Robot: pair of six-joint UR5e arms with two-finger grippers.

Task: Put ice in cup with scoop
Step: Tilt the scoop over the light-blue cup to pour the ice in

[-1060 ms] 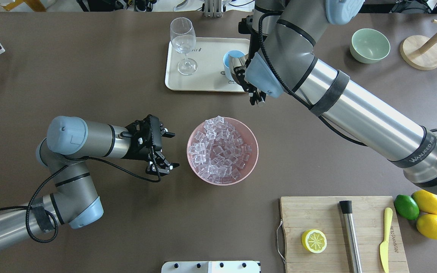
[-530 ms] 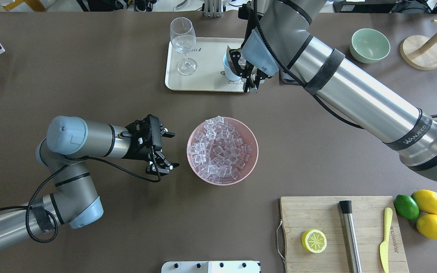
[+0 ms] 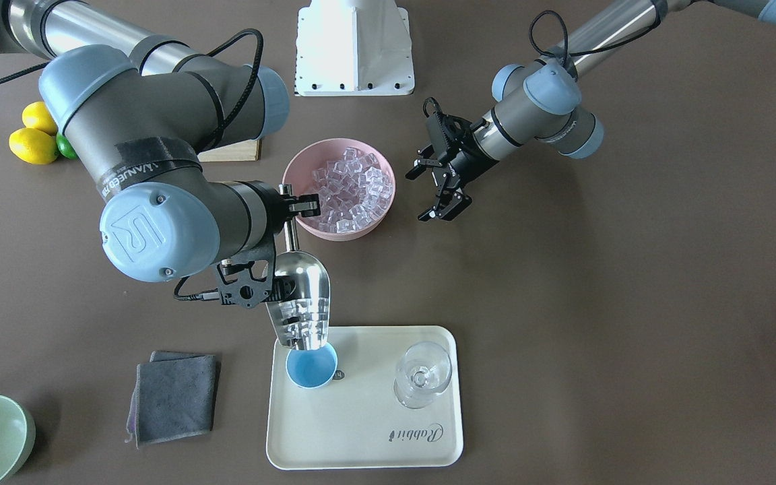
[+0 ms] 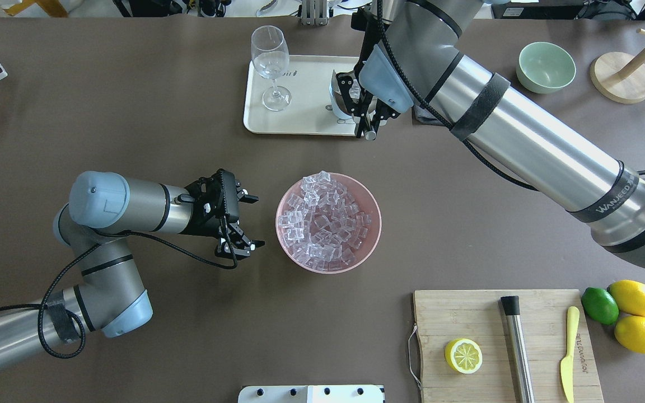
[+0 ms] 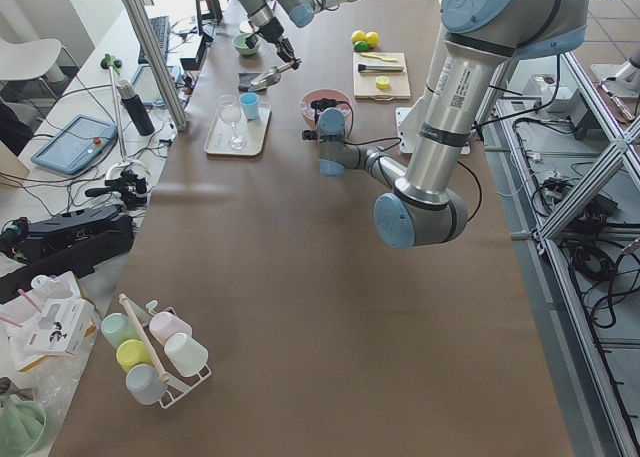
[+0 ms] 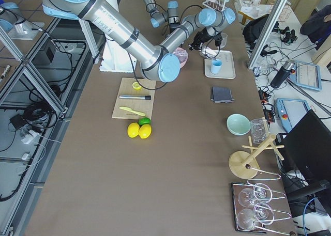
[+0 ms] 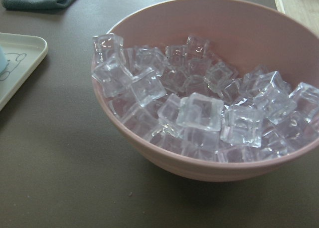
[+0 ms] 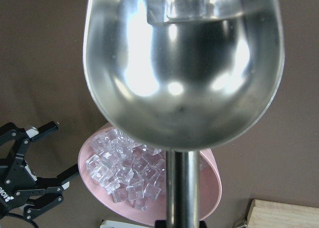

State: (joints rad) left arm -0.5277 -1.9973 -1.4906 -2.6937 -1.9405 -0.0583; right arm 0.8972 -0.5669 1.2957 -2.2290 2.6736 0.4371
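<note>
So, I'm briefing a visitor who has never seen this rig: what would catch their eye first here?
The shiny steel scoop, tipped mouth-down at the rim of the light-blue cup on the cream tray, with clear ice at its lip. Then the pink bowl at mid-table, heaped with more ice, and the left gripper beside it, fingers apart.

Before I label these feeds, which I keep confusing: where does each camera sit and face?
Front-facing: across the table, facing the robot; both arms, scoop over cup.
Overhead: behind the robot, looking down; both arms, open left gripper.
Exterior left: table's end; left arm nearest.
Exterior right: opposite end; right arm nearest.
Left wrist: close on pink bowl of ice; no gripper.
Right wrist: along the scoop's handle; left gripper beyond.
Wrist views share the bowl.
</note>
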